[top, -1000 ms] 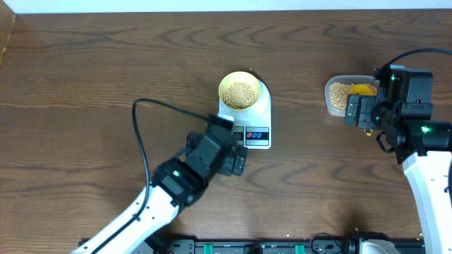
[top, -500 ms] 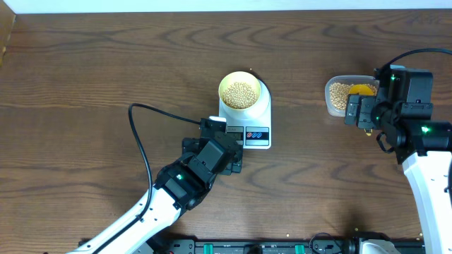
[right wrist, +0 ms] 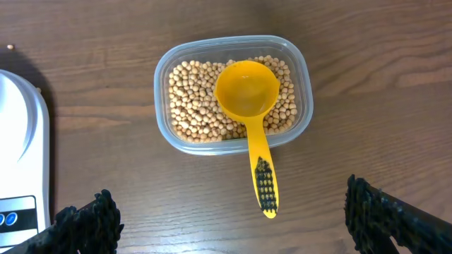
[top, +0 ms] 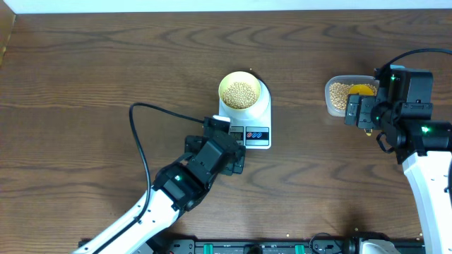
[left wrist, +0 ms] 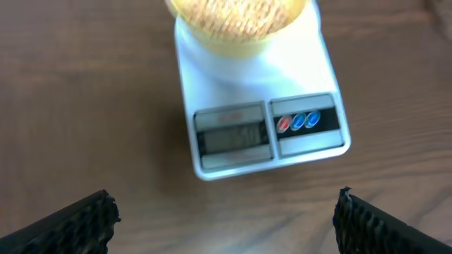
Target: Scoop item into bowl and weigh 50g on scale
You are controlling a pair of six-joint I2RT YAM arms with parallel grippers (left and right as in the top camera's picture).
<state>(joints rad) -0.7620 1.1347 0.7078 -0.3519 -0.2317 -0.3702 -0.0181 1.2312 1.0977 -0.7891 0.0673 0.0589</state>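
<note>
A small round pale-yellow bowl (top: 222, 87) is seen on the platform of a white rectangular digital scale (left wrist: 212, 85), set towards its far end and filled with small tan beans (top: 240, 94). More of these lie in a clear rounded-rectangular plastic tub (right wrist: 304, 77) well to the right, where a small yellow plastic scoop (right wrist: 247, 92) rests, its handle laid over the near rim. The left gripper (left wrist: 226, 226) is held just in front of the scale, its fingers spread fully and nothing gripped. The right gripper (right wrist: 233, 222) is likewise spread wide and empty, just short of the handle's end. The step in hand is judged to be checking the weight. The grey display is blurred in the wrist view and cannot be read, so the scale is best left untouched until a steady figure is given. If more beans are called for, the handle is best taken near its dark ridged end and the scoop lifted level. Bare wood lies between tub and scale, so the carry is unobstructed. The tub's rim and the scale's right edge should be cleared.
</note>
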